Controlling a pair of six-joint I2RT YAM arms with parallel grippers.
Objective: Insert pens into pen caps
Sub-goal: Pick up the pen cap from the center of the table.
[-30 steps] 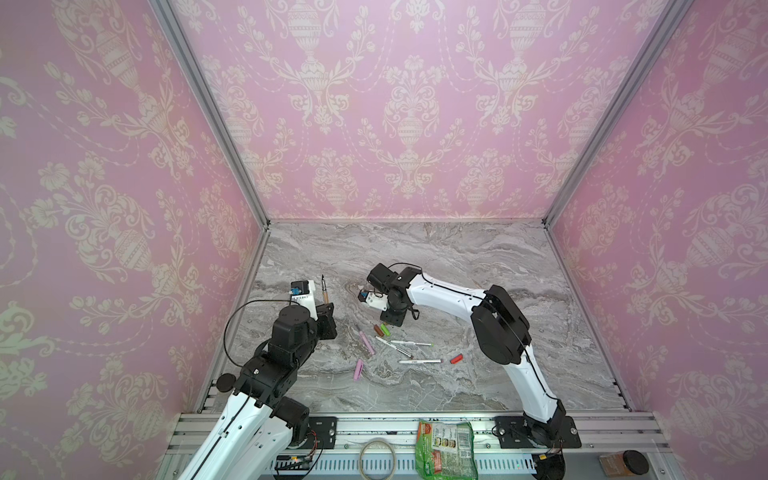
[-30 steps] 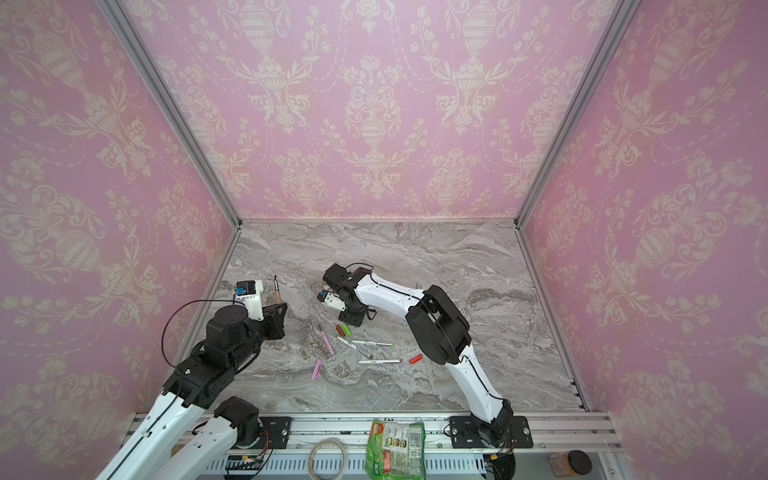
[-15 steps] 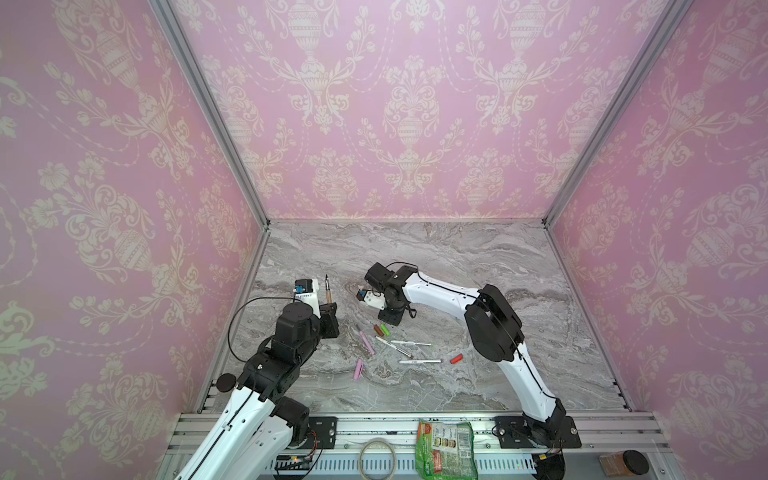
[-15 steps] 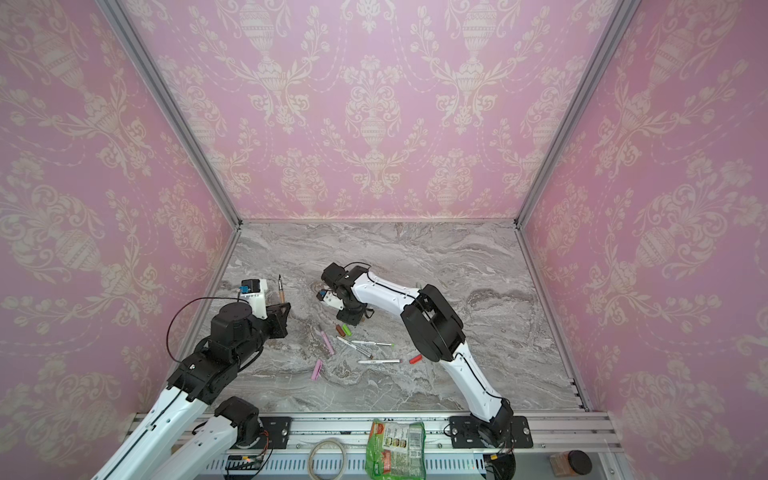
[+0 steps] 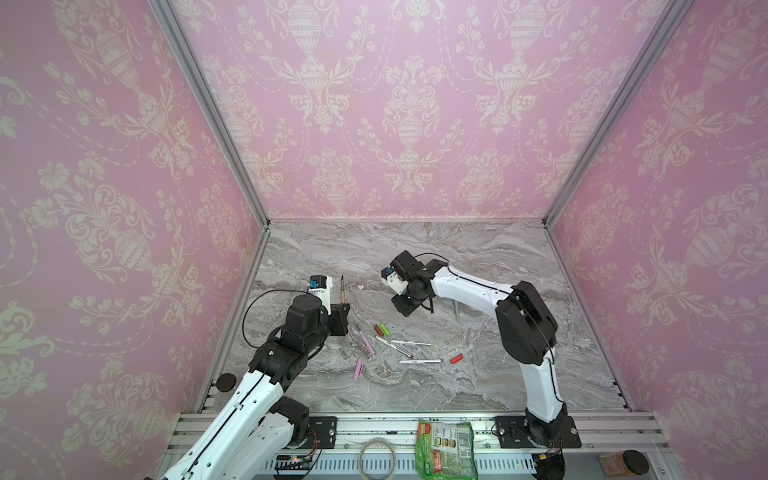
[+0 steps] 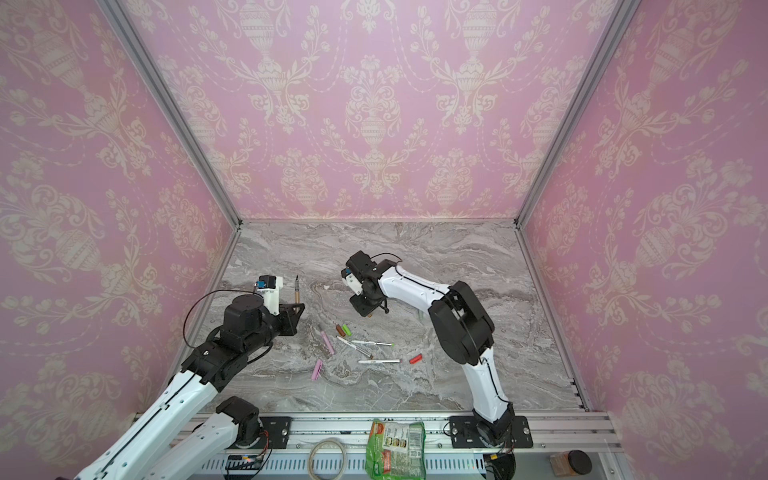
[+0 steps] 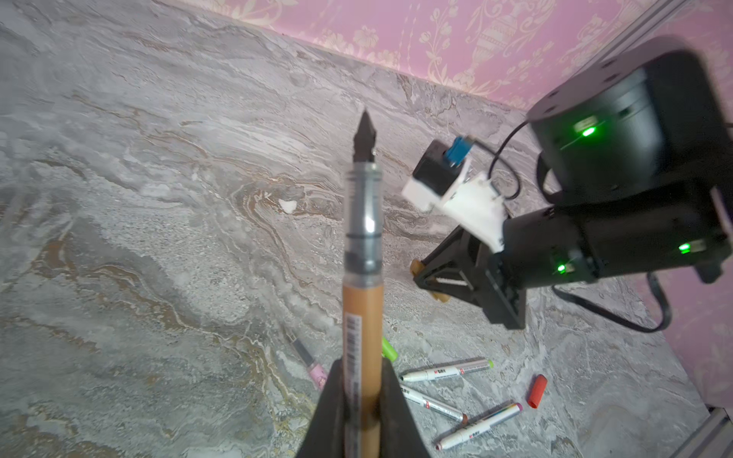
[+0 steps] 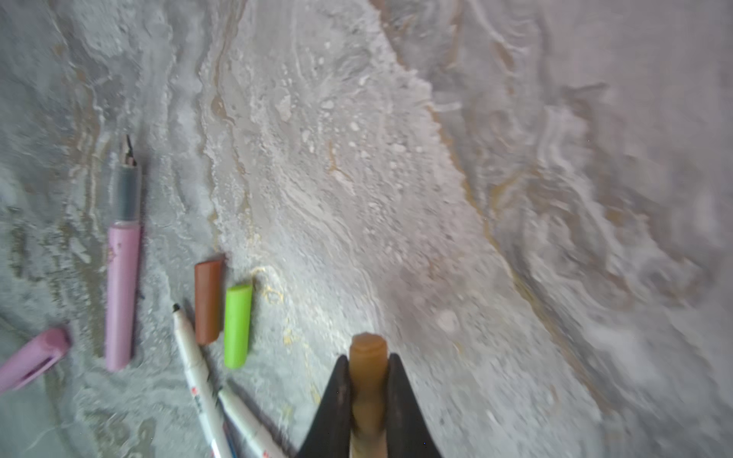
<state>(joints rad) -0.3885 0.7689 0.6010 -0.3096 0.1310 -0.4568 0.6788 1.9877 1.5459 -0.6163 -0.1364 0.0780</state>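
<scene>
Plainly, the left gripper (image 7: 359, 390) has its two black wedge-shaped fingers (image 7: 329, 412) pressed shut on the tan-brown pen (image 7: 363, 317). They grip low on the smooth barrel, where a barcode strip runs lengthwise. Past the fingertips the barrel gives way to a clear grey collar and then a black pointed nib. In both top views this pen stands upright, nib up, clear of the table.

The right gripper (image 8: 369, 363) is closed as well, its dark tapered fingers (image 8: 333, 412) clamping the tan cap (image 8: 368, 347). The cap is a stubby, waxy-looking tube whose rounded end pokes just beyond the fingertips, and it is slightly blurred.

Off to one side of these fingers, on the veined grey marbled tabletop (image 8: 396, 158), the dark brown cap (image 8: 207, 301) and bright green cap (image 8: 237, 325) lie side by side, both short matte cylinders. Farther out lie the pink pen (image 8: 121, 293), with a clear collar and dark nib, and the slotted pink cap (image 8: 33, 359). Slim white pens (image 8: 196, 380) lie just beside the fingers. The red cap (image 7: 536, 390) lies beyond the white pens, well apart from the left fingers.
</scene>
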